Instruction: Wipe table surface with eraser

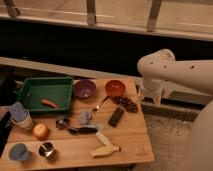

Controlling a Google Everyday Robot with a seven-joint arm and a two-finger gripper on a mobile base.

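Note:
The table surface point(133, 136) is a light tan plank top filling the lower middle of the camera view. The eraser point(116, 116), a small dark block, lies on it right of centre, just in front of the dark grapes point(127, 104). My white arm comes in from the right. My gripper point(151, 97) hangs at the arm's end, beside the table's back right corner, above and to the right of the eraser and apart from it. Nothing shows in it.
A green tray point(30, 95) holding an orange piece sits back left. A purple bowl point(84, 89) and a red bowl point(115, 88) stand at the back. A cream brush point(106, 148), an orange fruit point(40, 131), cups point(21, 117) and small utensils point(82, 130) lie at the front and left.

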